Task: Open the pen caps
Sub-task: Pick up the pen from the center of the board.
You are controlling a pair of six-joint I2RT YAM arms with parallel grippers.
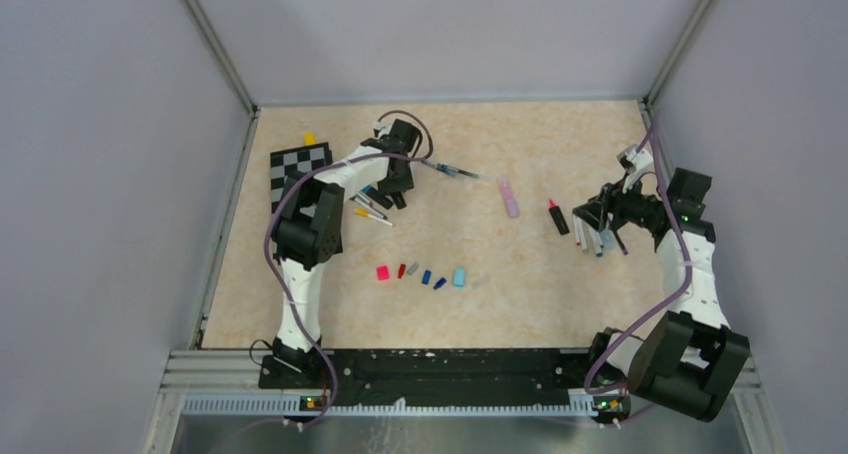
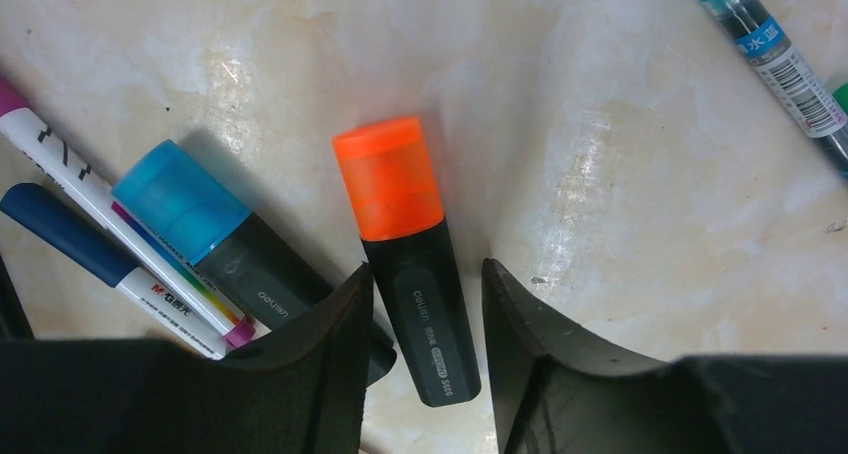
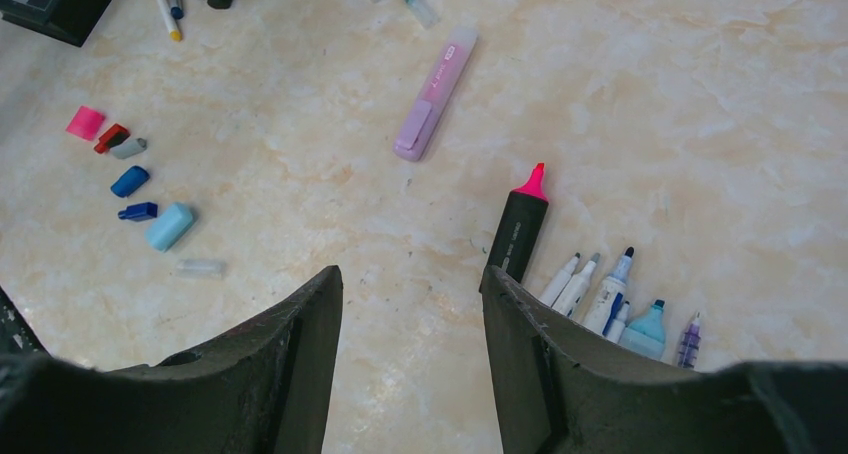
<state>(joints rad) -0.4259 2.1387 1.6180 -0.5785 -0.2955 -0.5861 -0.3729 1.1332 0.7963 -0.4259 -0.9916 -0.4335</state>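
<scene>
Pen caps (image 3: 130,181) lie loose in a row, small plastic bits on the glossy marbled table (image 3: 700,94). My left gripper (image 2: 426,270) has jaws spread, straddling a matte black highlighter (image 2: 440,354) with its boxy translucent orange cap (image 2: 388,177) on; my right gripper (image 3: 411,272) is spread too, beside an uncapped pink-tipped highlighter (image 3: 520,229)

I count seven loose caps (image 3: 130,181) in a row on the desk (image 3: 700,94), plus one lilac highlighter (image 3: 433,96) off alone. Uncapped: one black highlighter (image 3: 518,236) and five or six thinner pens (image 3: 612,289), too bunched to separate. In the left bunch I can make out one orange-capped highlighter (image 2: 405,254) and one blue-capped highlighter (image 2: 215,234).
</scene>
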